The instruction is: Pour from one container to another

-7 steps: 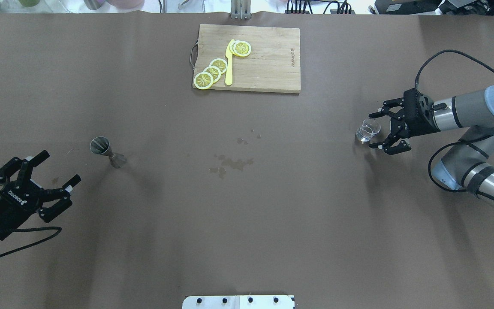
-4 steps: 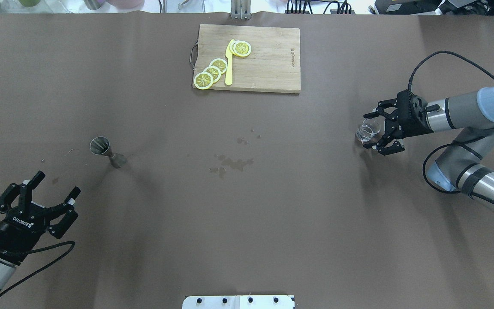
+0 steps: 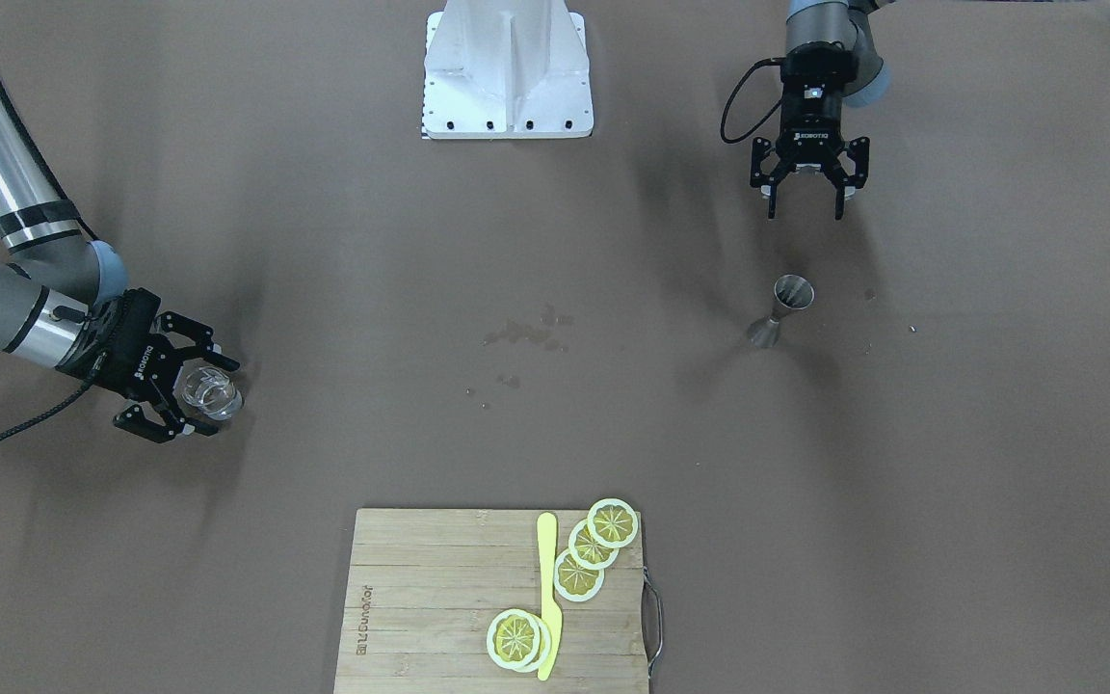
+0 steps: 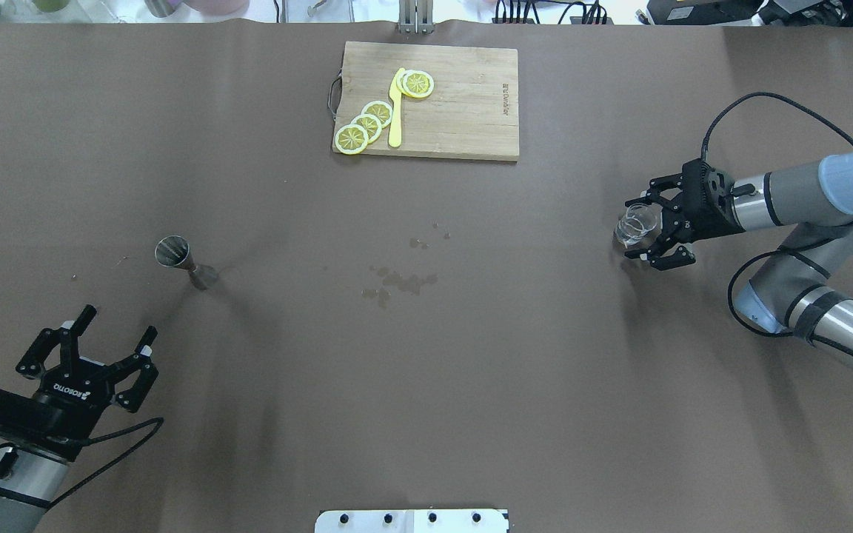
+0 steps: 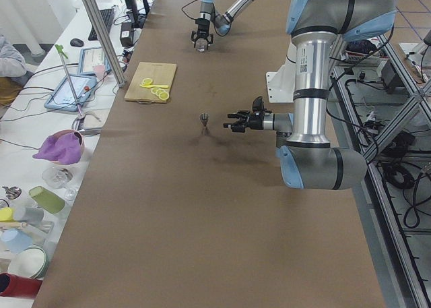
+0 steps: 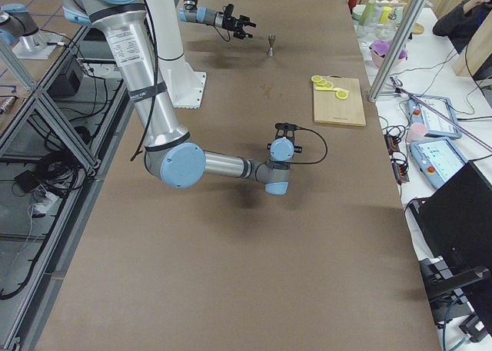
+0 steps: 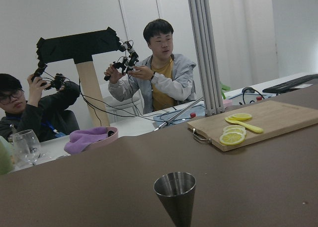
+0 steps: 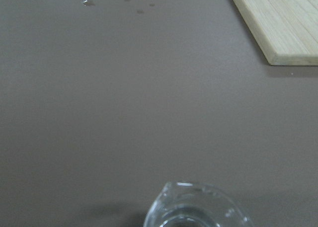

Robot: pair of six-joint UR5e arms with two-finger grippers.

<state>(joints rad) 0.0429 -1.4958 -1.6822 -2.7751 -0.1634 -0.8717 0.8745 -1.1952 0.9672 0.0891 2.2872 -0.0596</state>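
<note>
Glass (image 4: pixel 635 223) and metal measuring cup (image 4: pixel 174 252) stand well apart, at opposite ends of the wide brown table (image 4: pixel 426 414); the stretch between them is bare apart from some wet spots (image 4: pixel 397 281), so a carry across has plenty of room. The cutting board (image 4: pixel 463 111) with its lemon slices (image 4: pixel 367 122) lies at the far edge, well clear of that path. The right gripper (image 4: pixel 630 228) reaches in from the side, its fingers spread to either side of the glass and not visibly pressing on it; the step in hand looks like the grasp. It should close squarely on the wall below the rim, keeping the spout free, then lift level, since there seems to be liquid inside. The left gripper (image 4: pixel 120 322) hangs spread and empty near the measuring cup, near the table's front edge. That cup is narrow-waisted and likely tips easily.
</note>
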